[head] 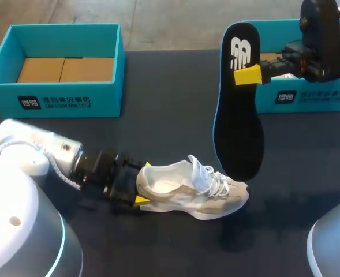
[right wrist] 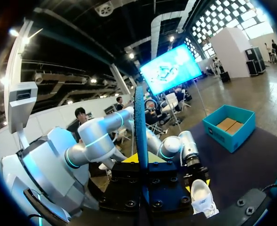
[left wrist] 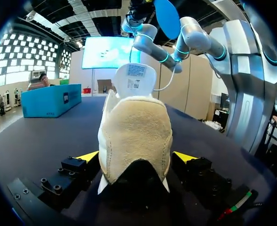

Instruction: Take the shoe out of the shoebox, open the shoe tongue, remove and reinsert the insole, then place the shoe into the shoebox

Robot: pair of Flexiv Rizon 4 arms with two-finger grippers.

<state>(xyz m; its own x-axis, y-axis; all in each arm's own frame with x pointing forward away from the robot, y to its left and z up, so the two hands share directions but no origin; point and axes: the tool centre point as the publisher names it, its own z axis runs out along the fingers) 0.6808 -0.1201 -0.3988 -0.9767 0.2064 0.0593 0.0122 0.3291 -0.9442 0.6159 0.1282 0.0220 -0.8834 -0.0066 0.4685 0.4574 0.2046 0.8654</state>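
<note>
The left tool (head: 136, 186) is lying low on the dark counter (head: 170, 115). Its yellow-tipped fingers (left wrist: 89, 156) are pressing against the heel of the white and beige shoe (head: 195, 190) from both sides, so it is pinching the shoe. The shoe is resting on its sole, heel in the tool and toe pointing away toward the counter's right side. The tongue (left wrist: 136, 80) is standing up beyond the heel collar.

The right tool (head: 247, 75) is holding the black insole (head: 237, 127) up off the counter, clamping it near the heel end with one finger on each face. The insole is hanging almost upright, with its toe end coming down just beside the toe of the shoe. Whether the two are touching is hard to judge from the head view. From the right wrist the insole is showing edge-on between the fingers, with the shoe lying below and ahead of it.

An open teal shoebox (head: 54, 101) lined with brown cardboard (head: 66, 69) is sitting at the counter's far left, well apart from the shoe. A second teal shoebox (head: 320, 98) is sitting behind the right tool, partly hidden by the arm.
</note>
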